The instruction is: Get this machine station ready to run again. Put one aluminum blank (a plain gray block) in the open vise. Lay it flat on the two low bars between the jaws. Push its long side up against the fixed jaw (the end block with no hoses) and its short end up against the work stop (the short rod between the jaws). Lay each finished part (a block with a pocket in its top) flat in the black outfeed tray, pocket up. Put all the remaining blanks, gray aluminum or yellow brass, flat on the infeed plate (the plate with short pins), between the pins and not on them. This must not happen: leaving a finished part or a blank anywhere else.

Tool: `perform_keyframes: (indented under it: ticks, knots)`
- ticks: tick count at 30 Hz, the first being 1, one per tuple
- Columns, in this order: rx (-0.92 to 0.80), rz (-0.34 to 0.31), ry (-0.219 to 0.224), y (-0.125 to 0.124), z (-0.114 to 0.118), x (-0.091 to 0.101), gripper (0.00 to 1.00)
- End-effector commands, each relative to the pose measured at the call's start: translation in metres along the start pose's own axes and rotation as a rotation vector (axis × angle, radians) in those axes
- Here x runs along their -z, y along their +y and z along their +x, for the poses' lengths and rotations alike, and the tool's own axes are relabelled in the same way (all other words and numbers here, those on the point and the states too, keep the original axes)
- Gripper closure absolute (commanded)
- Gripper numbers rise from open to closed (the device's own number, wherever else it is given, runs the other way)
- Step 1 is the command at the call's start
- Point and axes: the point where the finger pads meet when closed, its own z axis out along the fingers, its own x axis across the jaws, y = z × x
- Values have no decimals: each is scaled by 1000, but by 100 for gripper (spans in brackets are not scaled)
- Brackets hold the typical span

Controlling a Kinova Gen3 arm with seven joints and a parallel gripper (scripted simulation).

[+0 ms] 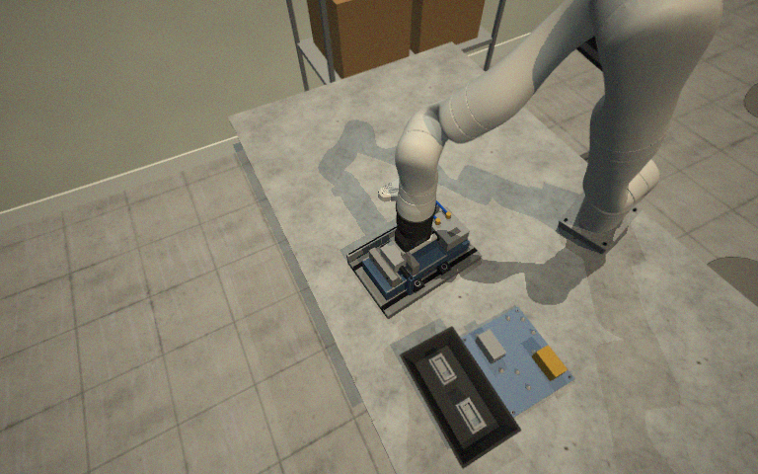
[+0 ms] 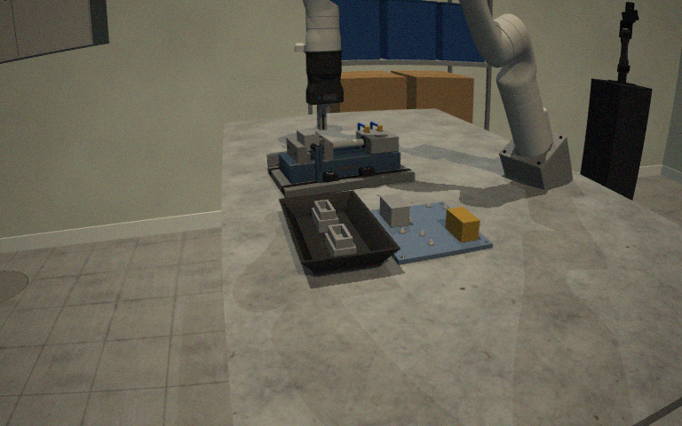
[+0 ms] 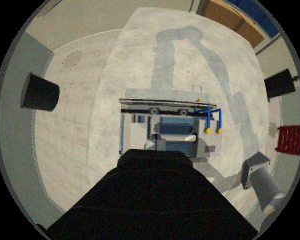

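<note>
The blue vise (image 1: pixel 413 264) stands mid-table; it also shows in the exterior view (image 2: pixel 339 153) and the wrist view (image 3: pixel 173 130). A plain gray blank (image 2: pixel 329 138) lies between its jaws, next to the fixed jaw (image 2: pixel 299 145). My gripper (image 2: pixel 321 123) hangs upright right over this blank, fingers shut with nothing between them. I cannot tell if the tips touch the blank. Two pocketed finished parts (image 1: pixel 442 367) (image 1: pixel 470 416) lie pocket up in the black tray (image 1: pixel 458 394). A gray blank (image 1: pixel 491 345) and a yellow brass blank (image 1: pixel 549 361) lie flat on the blue infeed plate (image 1: pixel 518 357).
The jaw with blue hoses (image 2: pixel 379 141) is at the vise's right end. The arm's base (image 2: pixel 535 166) stands at the table's back right. A shelf with cardboard boxes (image 1: pixel 395 29) stands behind the table. A black pedestal (image 2: pixel 616 134) stands to the right.
</note>
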Motion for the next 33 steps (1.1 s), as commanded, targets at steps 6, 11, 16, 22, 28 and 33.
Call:
perform_keyframes:
  ticks: [6,11,16,22,28,33]
  knots:
    - [0,0,-1,0,0,-2,100]
    - [0,0,-1,0,0,-4,100]
    - [0,0,-1,0,0,-6,100]
    - [0,0,-1,0,0,-8,100]
    - [0,0,0,0,0,-11,100]
    - [0,0,-1,0,0,-12,100]
